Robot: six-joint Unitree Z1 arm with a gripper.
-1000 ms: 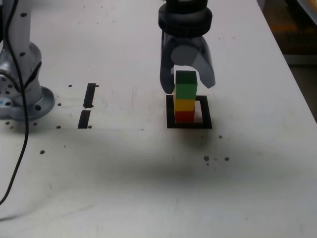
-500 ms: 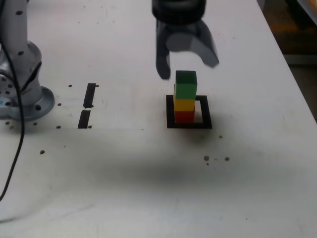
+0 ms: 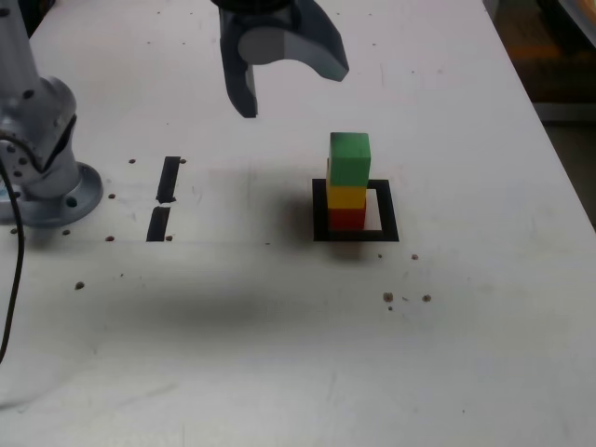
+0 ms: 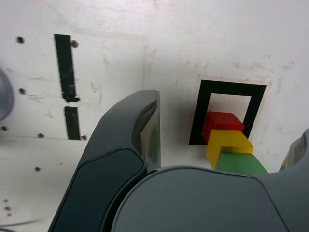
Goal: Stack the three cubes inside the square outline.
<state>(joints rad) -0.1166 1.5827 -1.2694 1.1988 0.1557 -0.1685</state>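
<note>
- Sitting at the exterior view's far left: arm base, grey, on white table, with dark cable trailing down toward the near edge.
- Lying right of the base: two short black strips, end to end, one behind the other, with small dark holes dotted around them.
- Hanging above the table at upper centre, up and to the left of the stack: gripper, jaws spread wide, nothing between them, touching no cube.
- Casting a soft shadow on the table below and left of centre.
- Standing right of centre: square outline, black frame with white middle, flat on the table.
- Rising inside that outline, set toward its left side in the exterior view: stack of three cubes, upright, free of the gripper.
- Resting at the bottom on the white middle: red cube.
- Sitting directly on the red one: yellow cube.
- Topping the stack: green cube, looking slightly offset from the yellow one beneath.
- Showing in the wrist view: two dark fingers in the foreground, well apart from the stack, with outline and all three cubes visible beyond them.
- Dotting the table right of and below the outline: a few more dark specks.
</note>
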